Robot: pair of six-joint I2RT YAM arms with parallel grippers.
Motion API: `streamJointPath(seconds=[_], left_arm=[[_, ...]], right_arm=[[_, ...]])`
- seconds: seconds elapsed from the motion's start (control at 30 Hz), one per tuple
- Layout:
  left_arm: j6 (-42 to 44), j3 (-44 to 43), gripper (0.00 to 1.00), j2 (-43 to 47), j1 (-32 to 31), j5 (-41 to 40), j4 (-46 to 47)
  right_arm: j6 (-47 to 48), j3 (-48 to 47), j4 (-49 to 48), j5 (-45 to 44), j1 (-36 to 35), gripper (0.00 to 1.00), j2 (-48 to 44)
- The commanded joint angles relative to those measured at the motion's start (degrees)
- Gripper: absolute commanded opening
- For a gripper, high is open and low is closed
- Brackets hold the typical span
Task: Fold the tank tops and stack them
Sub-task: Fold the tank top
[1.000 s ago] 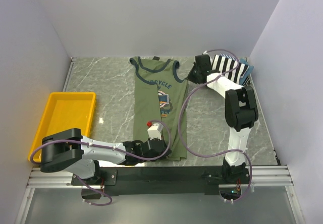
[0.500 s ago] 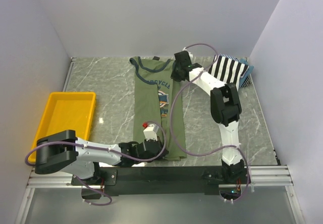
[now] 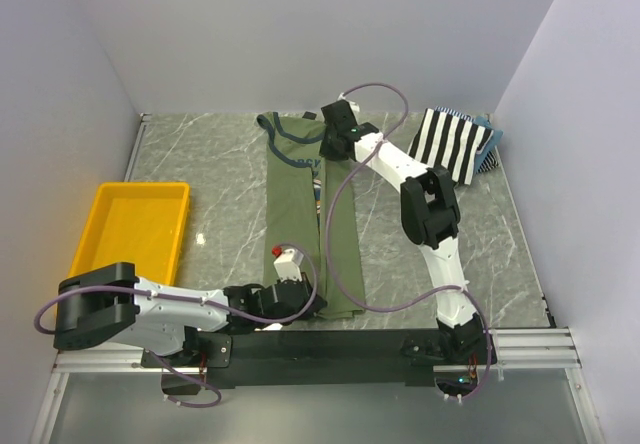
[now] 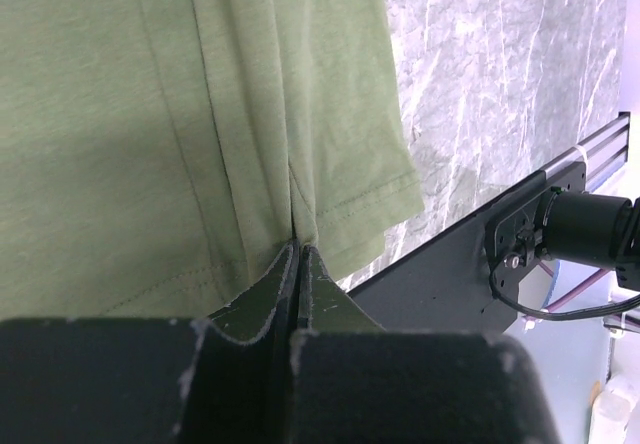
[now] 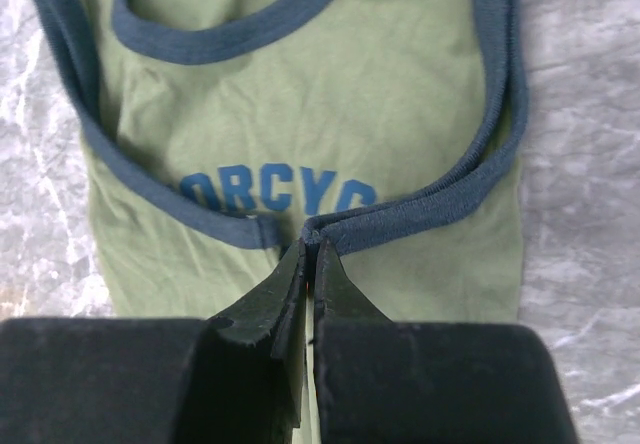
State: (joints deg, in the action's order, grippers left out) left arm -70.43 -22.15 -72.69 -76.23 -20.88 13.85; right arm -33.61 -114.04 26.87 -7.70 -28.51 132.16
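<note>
- The yellow tray [image 3: 130,229] sits well to the left of the green top, apart from it, and nothing lies in it.
- The left gripper [image 4: 298,249] is at the green top's near hem. Its jaws are pressed together with a pinch of the hem cloth between them. Creases run up from that pinch, so the cloth looks lifted at this end.
- The green top [image 3: 292,204] lies lengthwise in the middle of the table [image 3: 200,164], neck at the far end. Its right side is drawn over toward its centre, which reads as a lengthwise fold in progress. Holding both ends at once would keep the folded edge straight.
- The right gripper [image 5: 310,244] is at the green top's far end, just below the printed letters. Its jaws are closed on the navy armhole trim, which is doubled over at the pinch.
- The striped top [image 3: 455,144] lies to the right of the green top, near the far right corner and apart from it. Neither gripper touches it, and it already lies folded, stacked with other folded tops.
</note>
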Motion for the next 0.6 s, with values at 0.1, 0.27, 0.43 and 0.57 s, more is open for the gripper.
streamJointPath(seconds=[0.1, 0.27, 0.43, 0.57], left_arm=[[-2.3, 1.4, 0.01, 2.3, -0.8, -0.8, 0.0], [-2.7, 2.1, 0.01, 2.9, -0.9, -0.8, -0.5], [-3.2, 2.7, 0.01, 3.6, -1.1, -1.2, -1.5], [-3.8, 3.4, 0.01, 4.4, -1.2, -1.5, -2.0]], right_arm=[[0.2, -5.7, -0.1, -1.7, -1.3, 0.0, 2.4], [-0.1, -6.7, -0.2, -1.6, -2.0, 0.0, 3.7], [-0.5, -8.5, 0.0, -1.6, -2.7, 0.0, 5.0], [-0.9, -8.9, -0.3, -1.5, -3.4, 0.0, 5.7]])
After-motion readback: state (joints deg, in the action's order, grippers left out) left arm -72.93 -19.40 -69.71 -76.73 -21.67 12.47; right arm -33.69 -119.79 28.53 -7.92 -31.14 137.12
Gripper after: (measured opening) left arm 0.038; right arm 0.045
